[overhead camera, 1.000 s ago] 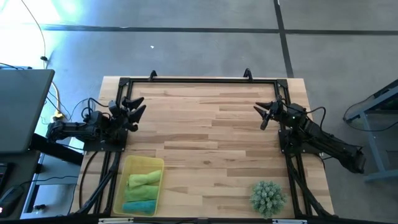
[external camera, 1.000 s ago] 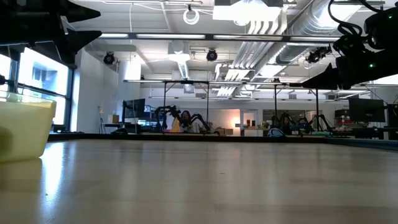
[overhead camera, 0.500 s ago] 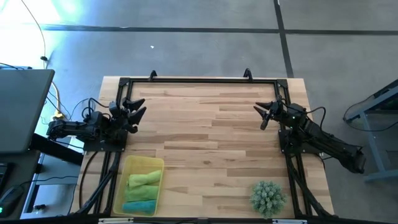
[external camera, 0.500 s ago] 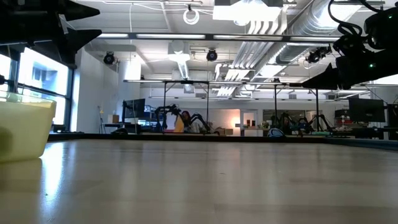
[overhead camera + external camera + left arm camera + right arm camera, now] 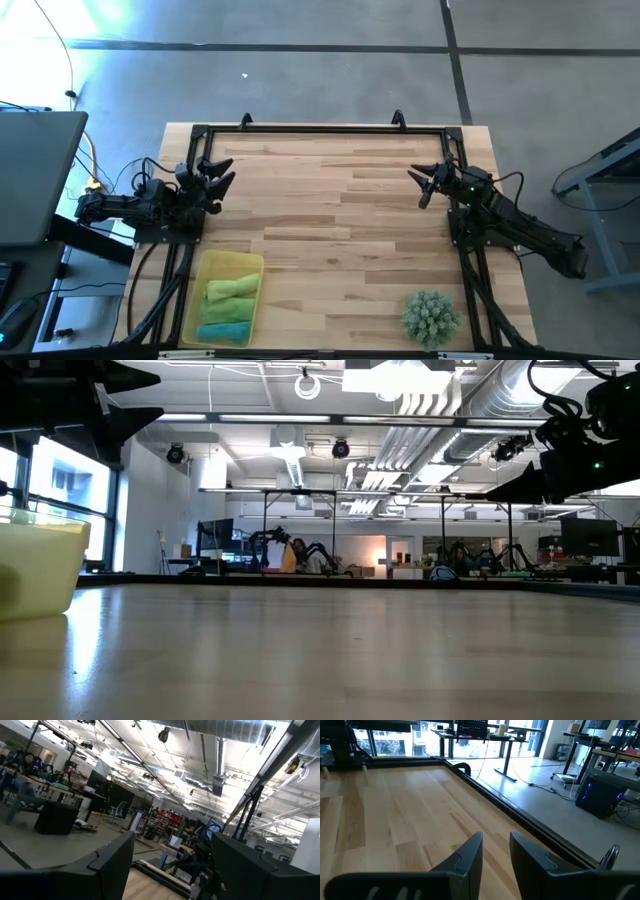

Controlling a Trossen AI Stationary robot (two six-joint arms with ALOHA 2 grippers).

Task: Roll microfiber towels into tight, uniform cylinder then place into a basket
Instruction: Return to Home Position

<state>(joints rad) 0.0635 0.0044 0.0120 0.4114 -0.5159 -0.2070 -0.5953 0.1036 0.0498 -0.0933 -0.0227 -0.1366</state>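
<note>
We find the rolled towels (image 5: 232, 291), lime green and teal, lying side by side in the yellow basket (image 5: 236, 264) near the table's left edge. The left gripper (image 5: 214, 172) hangs above that same edge with its fingers spread wide. Across the table the right gripper (image 5: 421, 186) hovers with its fingers slightly apart.

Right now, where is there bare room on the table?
The middle of the table is bare, between the left gripper and right gripper, both open at its sides. So is the strip between the basket and the plant. Only the basket is crowded, with rolled towels.
</note>
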